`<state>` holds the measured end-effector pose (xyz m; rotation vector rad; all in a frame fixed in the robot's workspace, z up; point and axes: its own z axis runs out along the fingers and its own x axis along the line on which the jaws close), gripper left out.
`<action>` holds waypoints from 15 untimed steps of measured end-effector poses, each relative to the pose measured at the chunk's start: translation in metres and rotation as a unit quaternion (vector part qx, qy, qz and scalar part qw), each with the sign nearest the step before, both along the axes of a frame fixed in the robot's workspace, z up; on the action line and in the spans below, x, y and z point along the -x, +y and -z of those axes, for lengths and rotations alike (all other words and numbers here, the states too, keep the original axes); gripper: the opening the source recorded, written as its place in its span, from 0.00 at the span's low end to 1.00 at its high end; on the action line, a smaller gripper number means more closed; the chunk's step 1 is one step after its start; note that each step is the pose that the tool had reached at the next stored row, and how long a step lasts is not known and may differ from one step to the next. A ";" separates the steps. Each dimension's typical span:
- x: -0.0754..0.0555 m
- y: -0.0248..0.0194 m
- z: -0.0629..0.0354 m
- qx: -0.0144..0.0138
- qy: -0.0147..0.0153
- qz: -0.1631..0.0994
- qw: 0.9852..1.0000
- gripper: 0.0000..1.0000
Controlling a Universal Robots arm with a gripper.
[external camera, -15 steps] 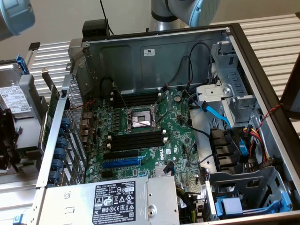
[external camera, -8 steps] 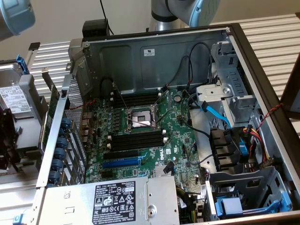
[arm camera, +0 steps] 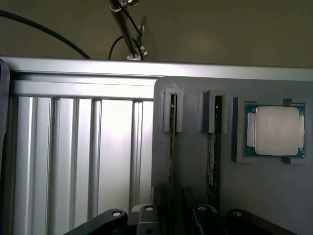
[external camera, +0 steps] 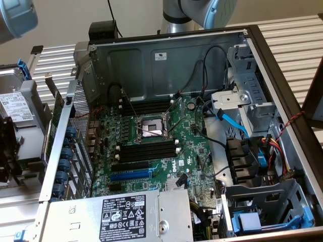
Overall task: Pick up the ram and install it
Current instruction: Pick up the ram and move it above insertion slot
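In the wrist view, two rams stand on edge in a grey holder (arm camera: pixel 195 161). One ram (arm camera: pixel 172 147), a thin green stick, runs down between my fingertips. The second ram (arm camera: pixel 212 156) stands beside it. My gripper (arm camera: pixel 172 208) straddles the first stick, with one finger (arm camera: pixel 149 213) on each side and a small gap to each, so it is open. The exterior view shows the open computer case (external camera: pixel 166 55) with the green motherboard (external camera: pixel 192 151) and its long black memory slots (external camera: pixel 146 151).
A processor chip (arm camera: pixel 276 131) lies in a recess of the grey holder, beside the second stick. The holder rests on a ribbed aluminium table (arm camera: pixel 73 156). In the case are the blue expansion slot (external camera: pixel 130 175), the processor socket (external camera: pixel 151 126), a power supply (external camera: pixel 126 217) and loose cables (external camera: pixel 229 121).
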<state>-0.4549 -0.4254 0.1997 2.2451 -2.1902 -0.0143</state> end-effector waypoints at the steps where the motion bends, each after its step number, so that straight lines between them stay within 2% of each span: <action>1: 0.000 0.0000 0.0000 0.000 0.000 0.000 1.000 0.28; 2: 0.000 0.0000 0.0000 0.000 0.000 0.000 1.000 0.28; 4: 0.000 0.0000 0.0000 0.000 0.000 0.000 1.000 0.16; 6: 0.000 0.0000 0.0000 0.000 0.000 0.000 1.000 0.13; 15: 0.000 0.0000 -0.0011 0.000 0.000 0.000 1.000 0.13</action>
